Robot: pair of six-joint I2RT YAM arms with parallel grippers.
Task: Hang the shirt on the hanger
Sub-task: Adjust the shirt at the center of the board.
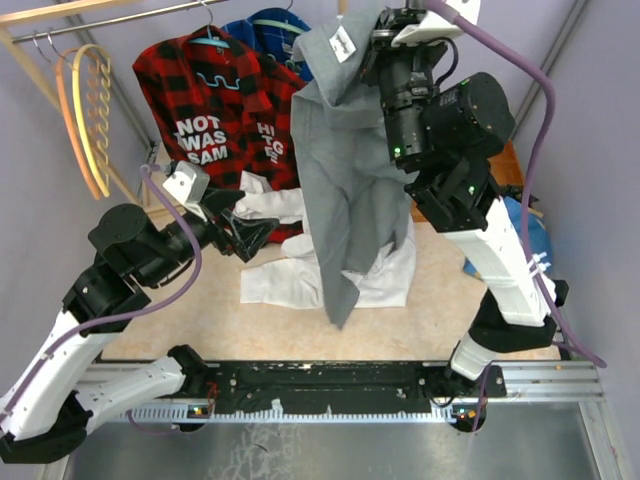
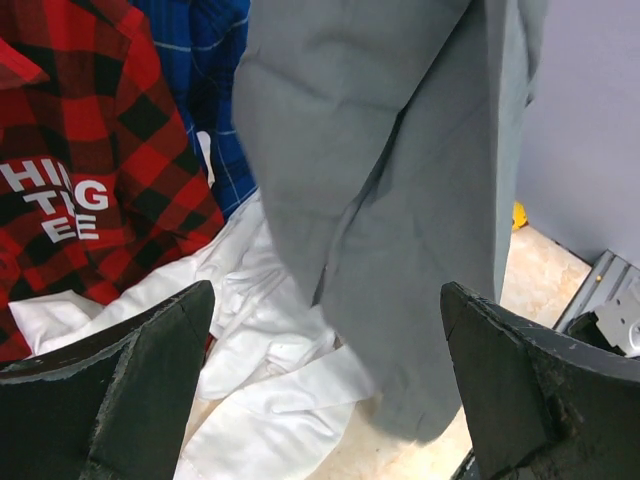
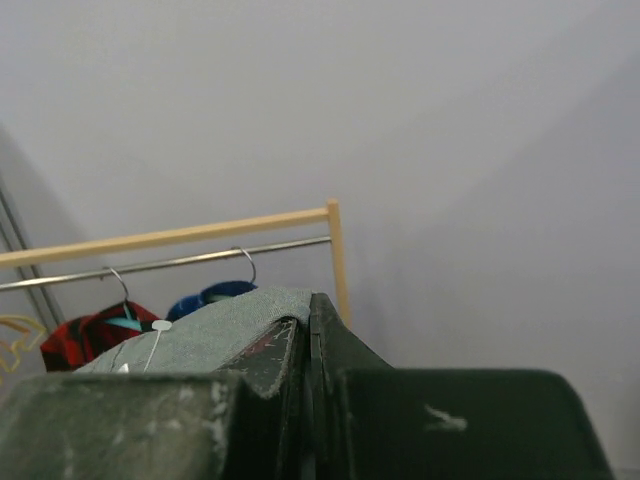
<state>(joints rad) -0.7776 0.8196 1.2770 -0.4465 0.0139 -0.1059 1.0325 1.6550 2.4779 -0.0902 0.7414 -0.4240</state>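
1. The plain grey long-sleeved shirt (image 1: 345, 190) hangs in the upper centre of the overhead view, its top edge clamped in the closed right pincer (image 3: 306, 322).
2. The left pincer (image 1: 250, 232) gapes wide and empty, just left of the cloth.
3. The shirt drapes in long creased folds, with a white tag (image 1: 343, 42) near its top.

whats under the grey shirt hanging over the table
A white shirt lies crumpled on the table beneath the grey shirt. The grey fabric hides its middle, so anything else there cannot be seen.
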